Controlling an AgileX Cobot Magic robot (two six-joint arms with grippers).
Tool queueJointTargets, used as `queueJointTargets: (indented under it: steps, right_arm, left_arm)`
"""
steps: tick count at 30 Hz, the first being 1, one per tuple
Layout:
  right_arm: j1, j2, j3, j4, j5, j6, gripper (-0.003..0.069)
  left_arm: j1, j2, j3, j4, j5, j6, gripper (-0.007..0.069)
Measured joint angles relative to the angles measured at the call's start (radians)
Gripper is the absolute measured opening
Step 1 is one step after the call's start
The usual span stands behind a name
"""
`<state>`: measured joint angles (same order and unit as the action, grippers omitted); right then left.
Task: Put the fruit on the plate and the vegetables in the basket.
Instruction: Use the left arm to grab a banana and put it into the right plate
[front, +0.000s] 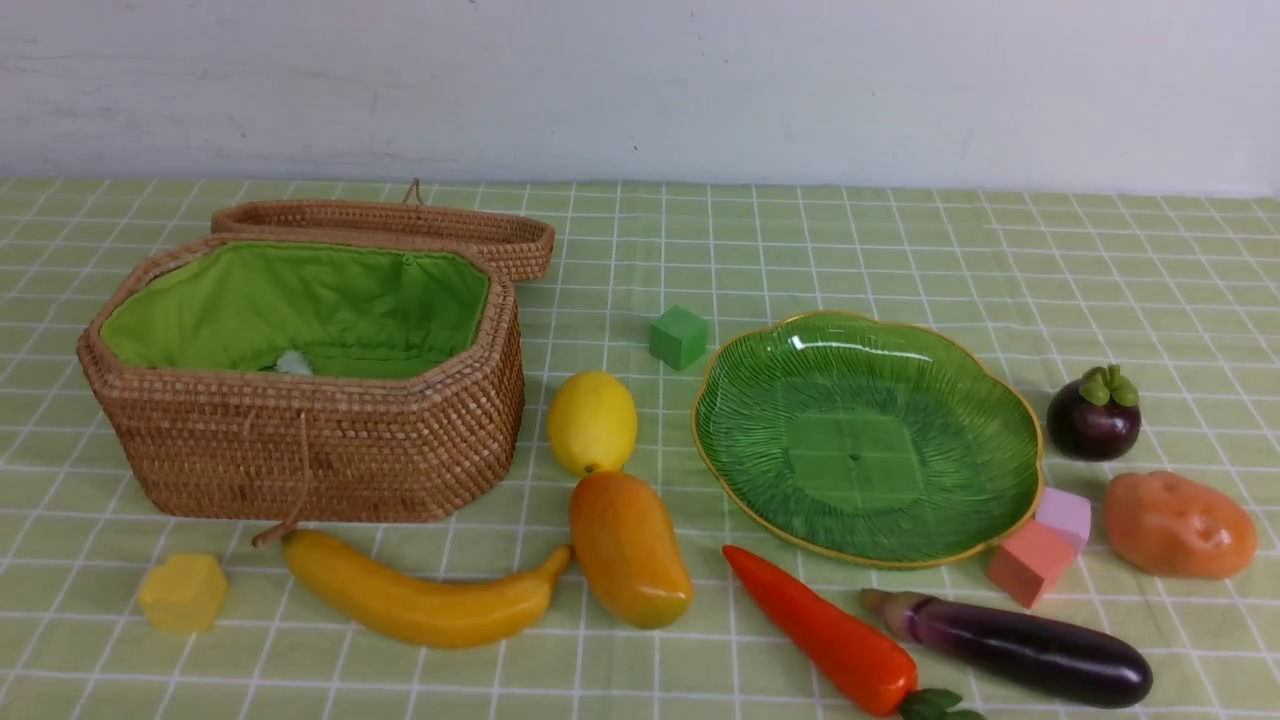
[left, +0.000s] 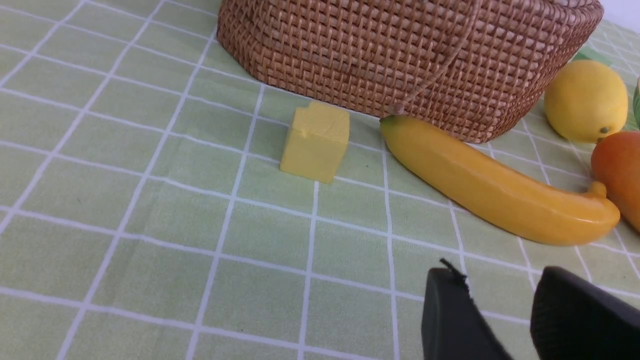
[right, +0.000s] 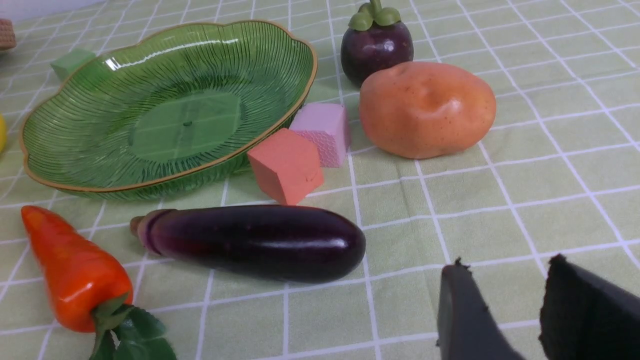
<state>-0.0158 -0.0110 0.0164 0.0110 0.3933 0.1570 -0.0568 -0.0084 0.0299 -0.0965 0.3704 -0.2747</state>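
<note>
Both claws hang low, released and empty: left gripper (left: 497, 280) just short of the banana (front: 420, 600), right gripper (right: 505, 272) just short of the eggplant (front: 1020, 650). Nothing is sorted yet. In the front view, carrot (front: 820, 635) and eggplant lie lower right, banana lower left and mango (front: 630, 550) lower centre; farther back are lemon (front: 592, 422) at centre, potato (front: 1180, 525) and mangosteen (front: 1093, 415) at the right edge, the bare plate (front: 865, 440) centre right and the open basket (front: 310, 440) left. Judgement: take each long toy across its middle, jaws square to its axis, and lift straight up to clear the salmon block (front: 1030, 562) and the plate rim.
</note>
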Motion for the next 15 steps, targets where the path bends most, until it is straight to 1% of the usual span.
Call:
queueJointTargets:
  steps: [15]
  right_arm:
    - [0.000, 0.000, 0.000, 0.000, 0.000, 0.000, 0.0241]
  left_arm:
    - [0.000, 0.000, 0.000, -0.001, -0.018, 0.000, 0.0238]
